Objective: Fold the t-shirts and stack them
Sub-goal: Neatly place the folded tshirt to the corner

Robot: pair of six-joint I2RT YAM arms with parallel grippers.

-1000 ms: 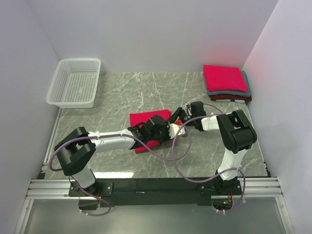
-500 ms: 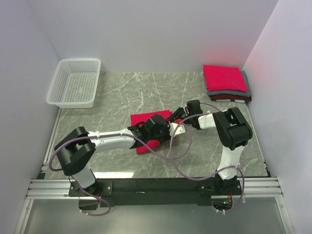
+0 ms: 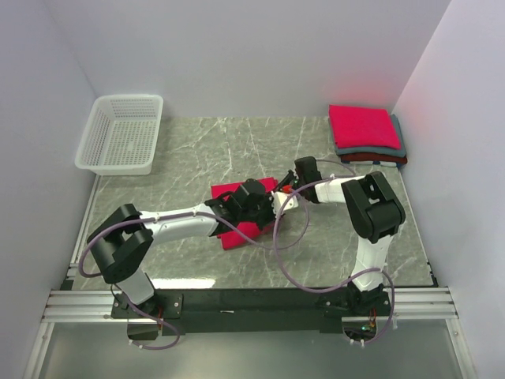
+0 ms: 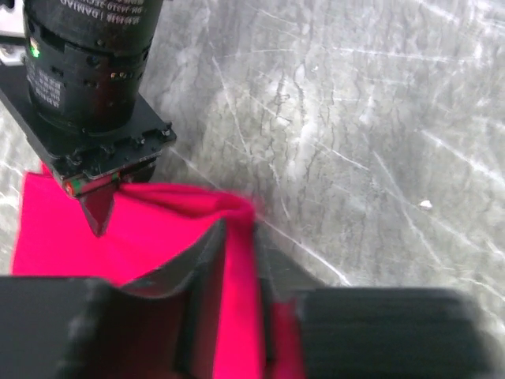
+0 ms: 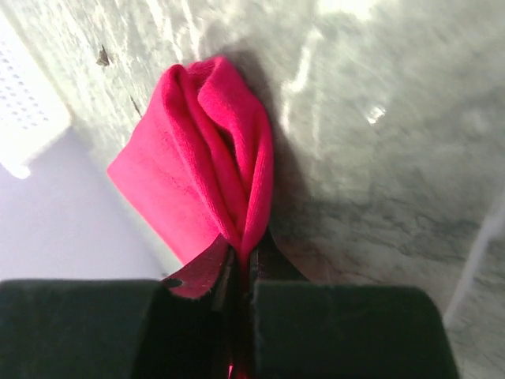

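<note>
crimson cloth sits near the middle of the marble table [image 3: 197, 150]: the red shirt [image 3: 230, 193], partly folded, lies under both arms where they meet. the left gripper [image 3: 267, 207] reaches in from the near left and lies low over the shirt's right part. in the left wrist view its fingers [image 4: 201, 268] stand close together with a raised ridge of the shirt running up between them; whether they press it cannot be told. the right gripper [image 3: 286, 186] comes in from the right and meets the shirt at its far right corner, just beside the left gripper. in the right wrist view its fingers [image 5: 331, 332] are pressed together on a bunched fold of the cloth, which bulges out past the tips in soft rolls and rests on the marble. the left wrist view shows the right arm's black wrist above the shirt's edge, with one dark fingertip touching the cloth. a stack [image 3: 361, 125] of folded shirts sits at the far right corner, well apart from the arms, with bright red on top, grey under it and dark red at the bottom. a white lattice basket [image 3: 118, 162] stands at the far left corner of the table, against the left wall.
</note>
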